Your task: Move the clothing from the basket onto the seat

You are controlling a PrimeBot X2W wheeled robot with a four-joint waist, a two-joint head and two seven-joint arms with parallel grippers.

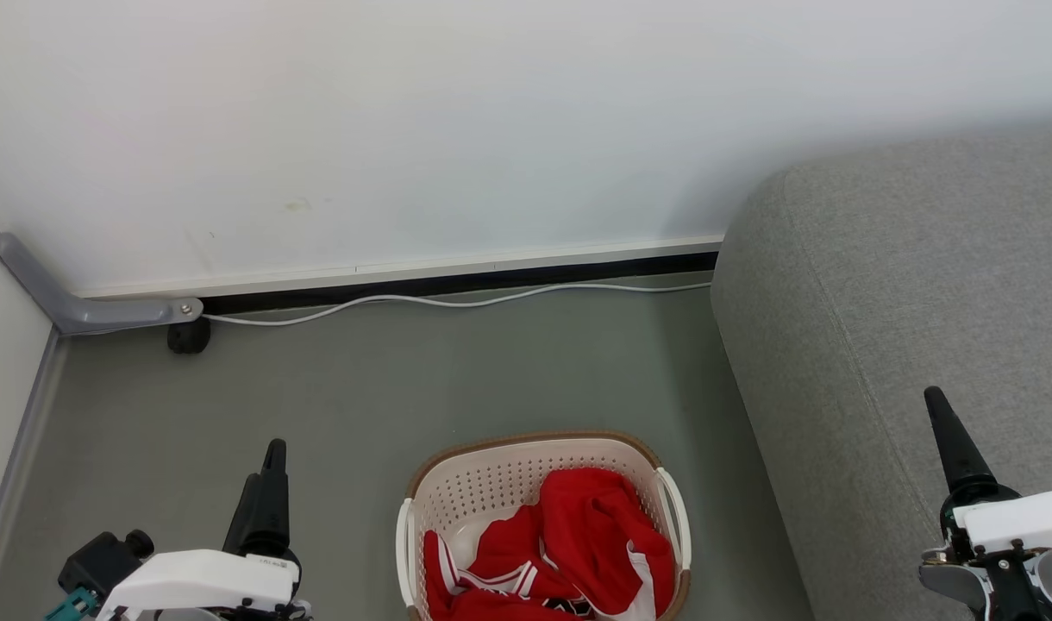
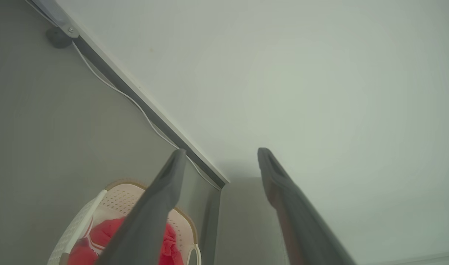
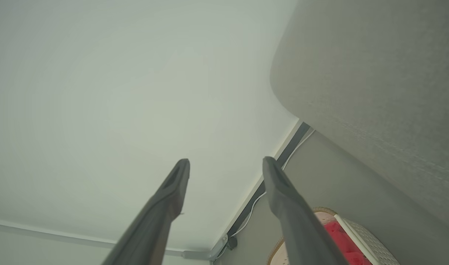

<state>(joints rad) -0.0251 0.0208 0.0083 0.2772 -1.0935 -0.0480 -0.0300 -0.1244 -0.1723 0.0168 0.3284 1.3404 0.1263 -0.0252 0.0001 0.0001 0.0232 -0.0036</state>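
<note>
Clothing [image 1: 569, 552], bright red with white stripe trim, lies bunched in the cream perforated laundry basket [image 1: 483, 492]. The basket stands on the grey floor [image 1: 362, 388], low and central before me, just beside the rounded end of the light grey sofa [image 1: 879, 328]. No red shows on the part of the sofa I can see, so I judge the job unstarted.

My left pincer [image 2: 221, 151] is spread wide and holds nothing. My right pincer [image 3: 226, 161] is likewise spread and empty. The heap lies between them and below both, to the right of my left pincer and to the left of my right. My left looks the nearer, hanging over bare floor near the basket, while my right hangs over the sofa, farther off.

The heap is crumpled, with no clear long axis. The basket's near end is cut off, so I cannot tell how its oval runs. A scrap of black print at the heap's lower edge is unreadable, and the mark on my left wrist housing is too small to read.
</note>
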